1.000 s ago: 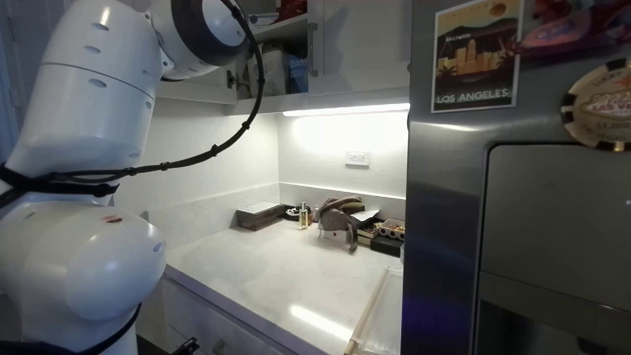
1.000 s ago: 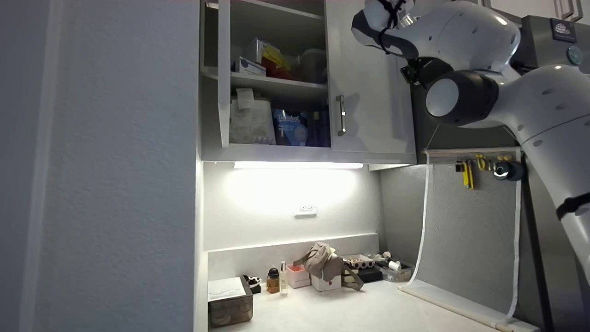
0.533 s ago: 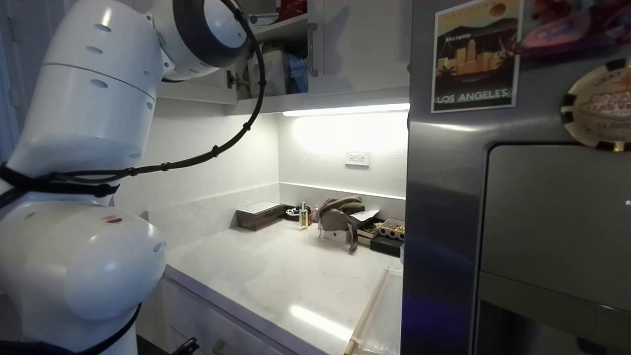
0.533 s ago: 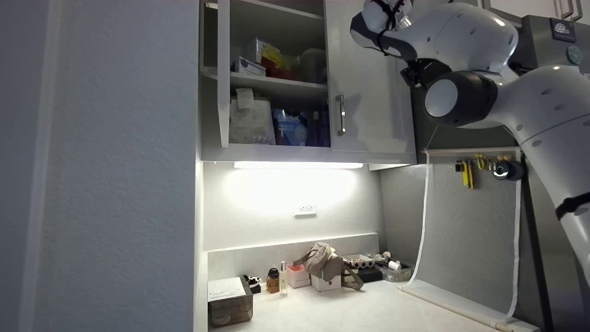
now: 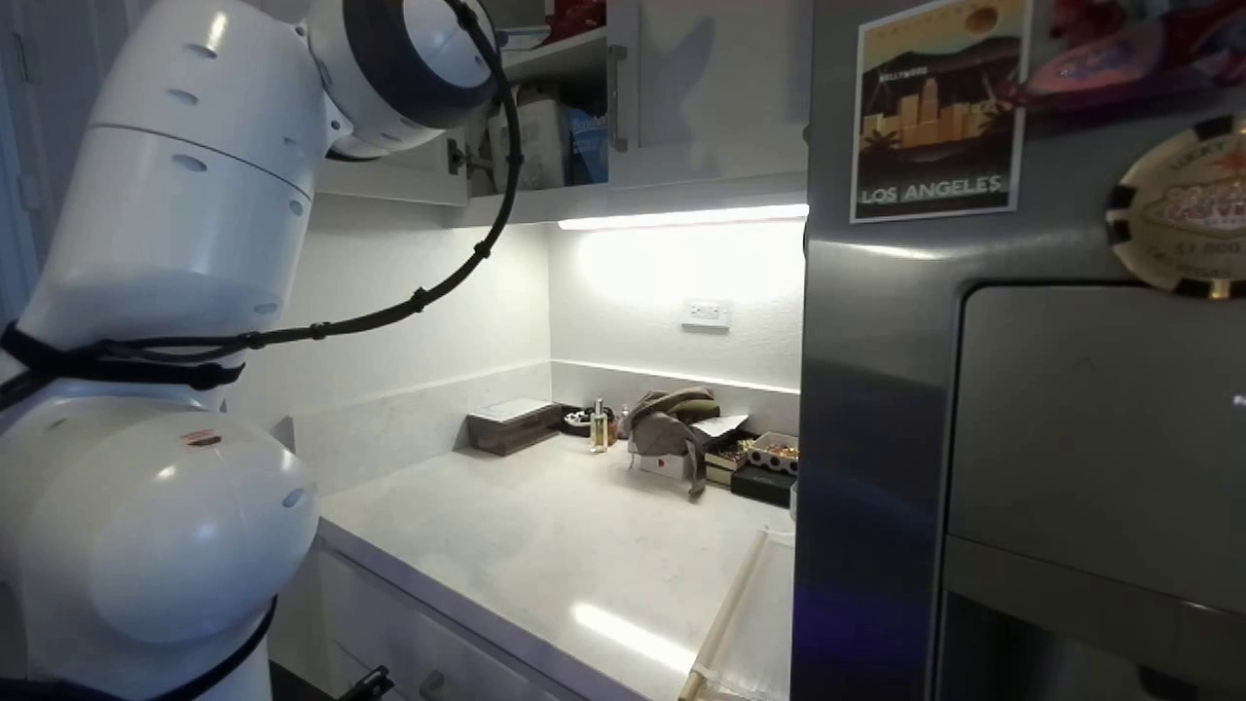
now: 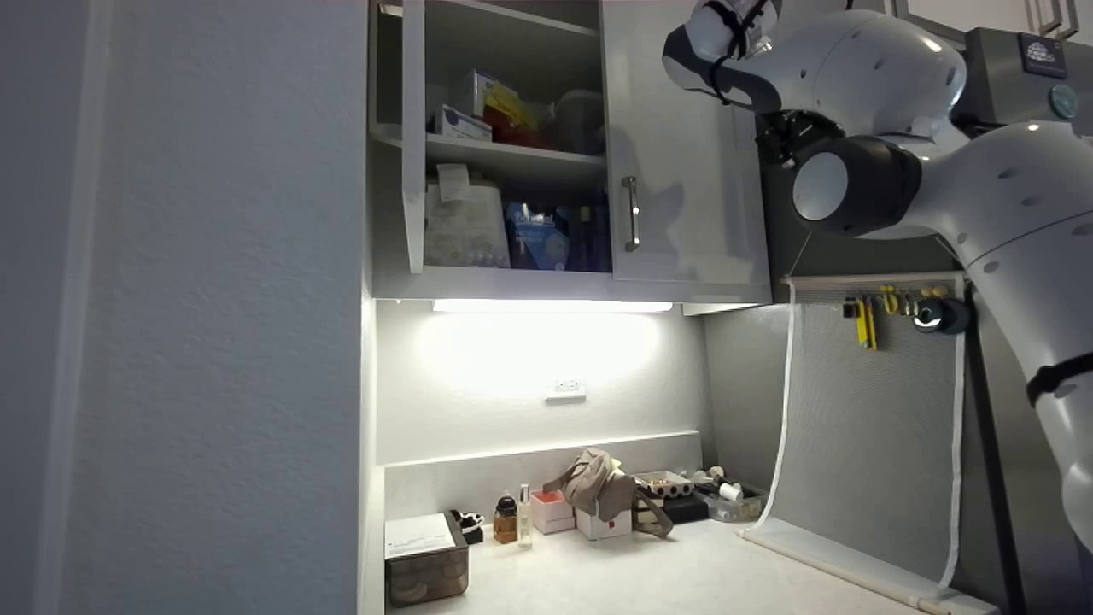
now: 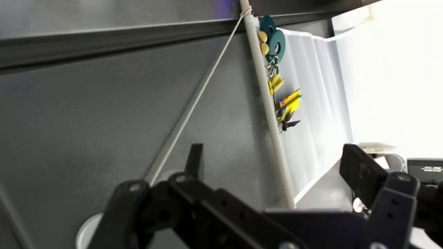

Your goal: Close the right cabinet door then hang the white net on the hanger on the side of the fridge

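Note:
The white net (image 6: pixel 871 444) hangs against the side of the fridge (image 5: pixel 881 409) from a pale rod (image 6: pixel 871 279), its lower end lying on the counter. In the wrist view a white cord (image 7: pixel 197 98) runs from the rod's far end and passes behind my gripper (image 7: pixel 273 154). A round white piece (image 7: pixel 89 230), perhaps the hanger, shows partly at lower left; whether the cord loops over it is hidden. My gripper stands open before the fridge side, nothing between its fingers (image 7: pixel 360 169). The right cabinet door (image 6: pixel 692 205) is closed flush.
The left cabinet door (image 6: pixel 414 145) sticks out, with boxes and bags on the shelves behind. Small clips and round tags (image 7: pixel 277 46) hang along the rod. A grey-brown cloth (image 6: pixel 589 487), bottles and boxes line the counter's back. A smoky box (image 6: pixel 427 559) stands at the left.
The arm's wrist has shifted slightly to the right in an exterior view, with the shoulder turning a little. Net, doors and counter items have stayed put.

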